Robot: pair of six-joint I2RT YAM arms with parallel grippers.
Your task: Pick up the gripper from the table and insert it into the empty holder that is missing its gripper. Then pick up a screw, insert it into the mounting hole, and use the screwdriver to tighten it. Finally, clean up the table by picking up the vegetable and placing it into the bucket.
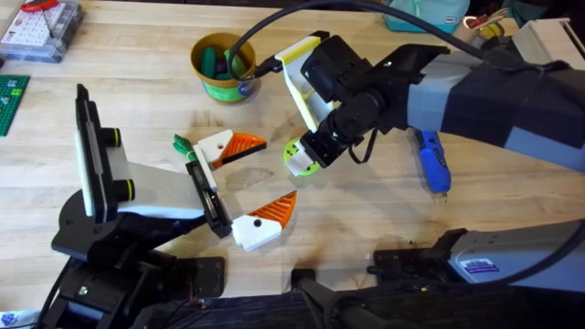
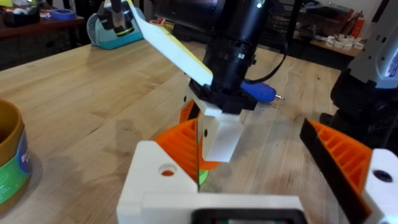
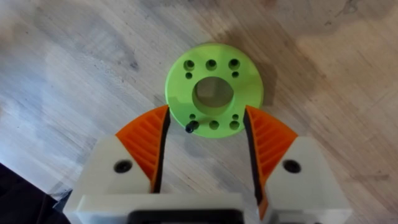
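Grippers either side of the green disc, nothing picked up yet.

Left to right in the overhead view: the left gripper (image 1: 239,185) sits wide open and empty, with a small green vegetable piece (image 1: 182,143) just beside its upper finger. Behind, the yellow bucket (image 1: 223,66) already has green bits in it. In the middle, the right gripper (image 1: 309,153) is down over a lime green disc (image 3: 214,90) with a ring of holes; its orange pads (image 3: 147,138) stand open on either side, close to the rim but, as far as I can tell, not squeezing. A small black screw (image 3: 191,126) pokes out of 1 hole. The blue screwdriver (image 1: 432,161) lies off to the right. My worry: the pads catch only the near edge of the disc, so closing could squirt it away or knock that screw loose.
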